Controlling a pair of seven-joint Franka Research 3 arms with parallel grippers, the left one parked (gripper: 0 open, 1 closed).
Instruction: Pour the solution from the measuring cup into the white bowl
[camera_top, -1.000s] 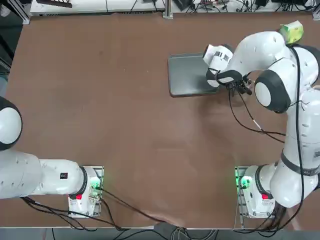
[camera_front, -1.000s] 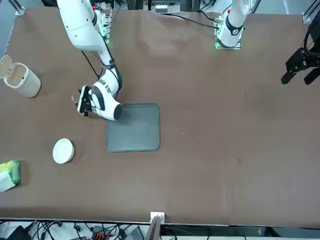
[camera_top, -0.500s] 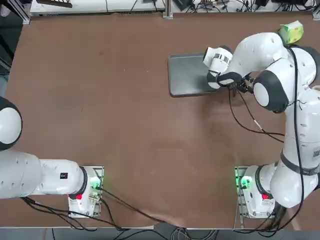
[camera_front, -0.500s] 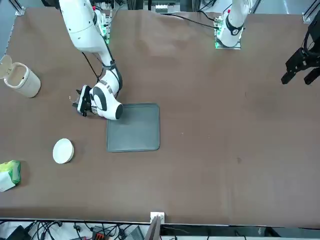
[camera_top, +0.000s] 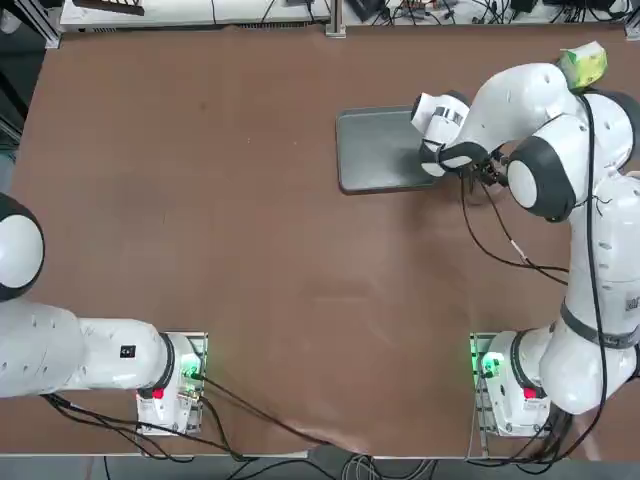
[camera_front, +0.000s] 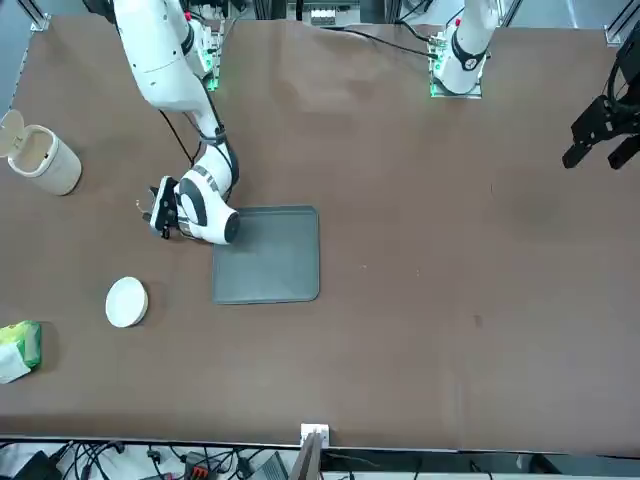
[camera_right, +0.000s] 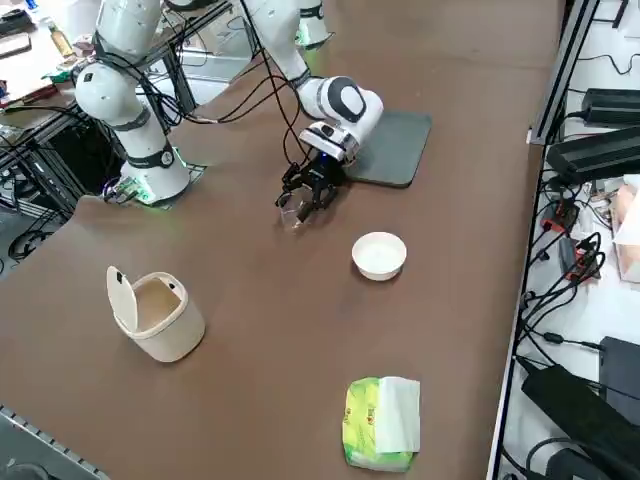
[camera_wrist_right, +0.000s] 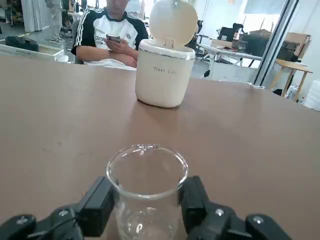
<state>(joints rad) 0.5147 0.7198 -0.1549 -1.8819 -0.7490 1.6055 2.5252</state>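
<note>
My right gripper (camera_wrist_right: 146, 207) is shut on the measuring cup (camera_wrist_right: 146, 185), a small clear glass cup that stands upright between the black fingers (camera_wrist_right: 97, 205). In the right side view the gripper (camera_right: 305, 195) hangs low over the table just off the grey tray's corner, with the cup (camera_right: 293, 211) at its tip. The white bowl (camera_right: 379, 254) sits on the table a short way from the gripper, toward the far edge; it also shows in the front view (camera_front: 127, 301). In the front view the gripper (camera_front: 155, 207) is beside the tray.
A grey tray (camera_front: 268, 255) lies next to the gripper. A cream trash can (camera_right: 155, 315) (camera_wrist_right: 164, 70) with its lid open stands at the robot's right, straight ahead of the cup. A yellow-green pack (camera_right: 380, 425) lies near the far corner. A person (camera_wrist_right: 112, 35) sits beyond the table.
The right wrist has shifted slightly away from the tray toward the robot's own right, the cup still in its grip. The bowl has not moved.
</note>
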